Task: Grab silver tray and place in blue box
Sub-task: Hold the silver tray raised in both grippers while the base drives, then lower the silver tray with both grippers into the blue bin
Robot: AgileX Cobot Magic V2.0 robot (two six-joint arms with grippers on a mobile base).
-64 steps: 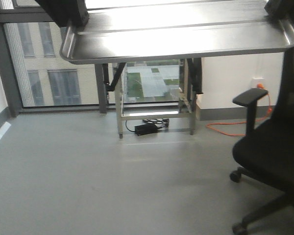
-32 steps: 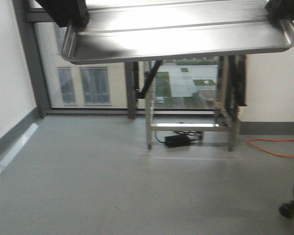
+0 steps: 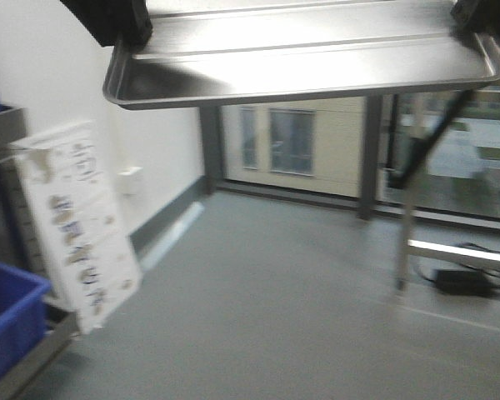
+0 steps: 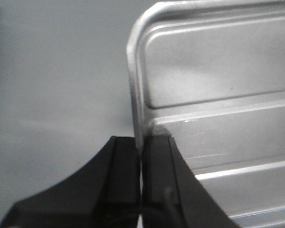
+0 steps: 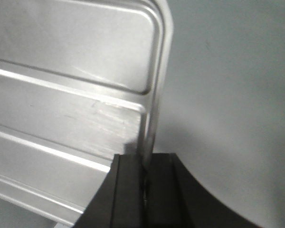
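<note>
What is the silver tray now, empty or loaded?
Empty, as far as seen: the silver tray shows only its bare ridged floor in every view.

Grey floor [image 3: 275, 317], smooth, w/ a pale strip of daylight along the L edge. White wall [image 3: 154, 125] on the L, dark grey skirting [image 3: 162, 218] at its foot, small white fitting [image 3: 130, 180] mounted low on it. Far end: big window [image 3: 292, 142] w/ dark frames, beige bldg visible outside. R side: metal frame leg [image 3: 404, 242], blurred, w/ a black box [image 3: 460, 282] and cables on the floor just beside it. L foreground: metal rack [image 3: 33, 350], white printed carton [image 3: 75, 221] leaning tilted against it, low blue bin [image 3: 4, 325] on its bottom shelf. Whole view motion-blurred.
</note>
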